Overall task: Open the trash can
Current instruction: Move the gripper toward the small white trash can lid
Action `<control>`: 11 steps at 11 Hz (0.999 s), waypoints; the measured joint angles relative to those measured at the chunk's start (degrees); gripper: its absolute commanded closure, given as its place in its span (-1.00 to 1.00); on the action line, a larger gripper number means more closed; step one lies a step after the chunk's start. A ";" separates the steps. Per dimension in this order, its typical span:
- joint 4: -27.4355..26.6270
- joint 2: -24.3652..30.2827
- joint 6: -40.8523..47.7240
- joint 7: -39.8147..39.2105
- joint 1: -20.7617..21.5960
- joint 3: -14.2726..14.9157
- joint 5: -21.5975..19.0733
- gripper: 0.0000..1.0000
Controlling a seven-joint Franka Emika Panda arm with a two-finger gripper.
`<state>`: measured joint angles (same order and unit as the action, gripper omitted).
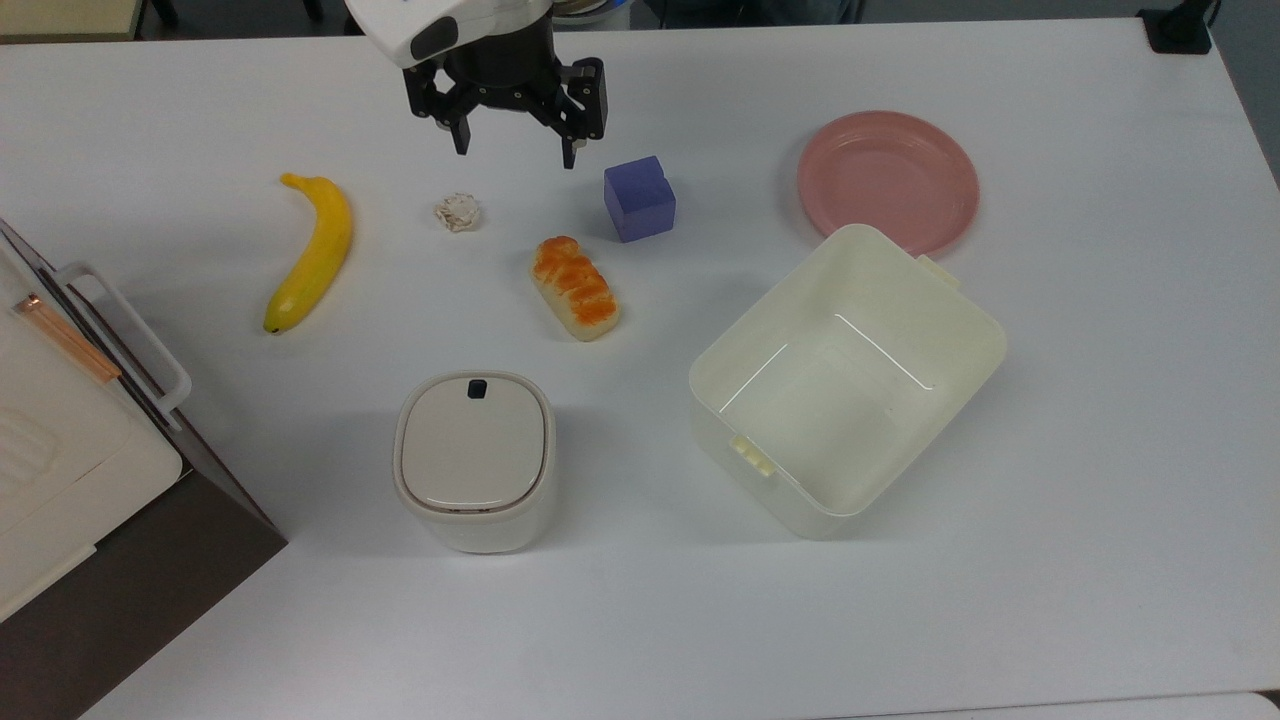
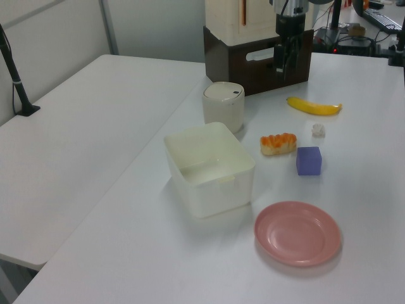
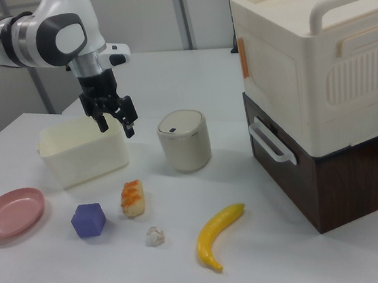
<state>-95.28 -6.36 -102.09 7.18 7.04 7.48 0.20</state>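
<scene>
The trash can (image 1: 475, 460) is a small cream-white rounded bin standing low and left of centre in the top view, also seen in the left view (image 2: 223, 104) and the right view (image 3: 184, 140). Its beige lid lies flat and shut, with the dark button (image 1: 477, 388) at the rim. My gripper (image 1: 515, 155) hangs open and holds nothing near the top view's upper edge, well apart from the bin, above the table between a paper wad and a purple cube. In the right view the gripper (image 3: 116, 129) hovers in front of the pale tub.
On the table lie a banana (image 1: 310, 250), a crumpled paper wad (image 1: 458, 211), a bread piece (image 1: 575, 287), a purple cube (image 1: 639, 198) and a pink plate (image 1: 887, 180). A lidless pale-yellow tub (image 1: 760, 470) stands right of the bin. A cream and brown cabinet (image 1: 70, 470) fills the top view's lower left.
</scene>
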 measured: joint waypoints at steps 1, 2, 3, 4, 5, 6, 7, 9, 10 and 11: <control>0.00 0.00 0.00 0.00 0.00 0.00 0.00 -0.43; 0.00 0.00 0.00 -0.04 0.00 0.00 0.00 -0.04; 0.00 0.00 0.00 -0.07 0.00 0.00 0.00 0.43; 0.01 0.00 0.00 -0.63 0.00 0.00 0.00 0.72; 0.01 0.00 0.00 -2.18 0.00 0.00 0.00 0.79; 0.03 0.00 -0.01 -3.84 0.00 0.00 0.00 0.80; 0.04 0.00 -0.82 -5.31 0.00 0.00 0.00 0.80; 0.00 -0.48 -7.43 -6.63 0.00 0.01 0.00 0.83; -0.05 -1.22 -11.61 -6.67 -0.03 0.05 0.00 0.83; -0.09 -2.30 -16.25 -6.69 -0.04 0.14 0.00 0.83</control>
<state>-95.36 -8.66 -118.34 0.49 7.00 7.62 0.20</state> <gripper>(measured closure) 0.912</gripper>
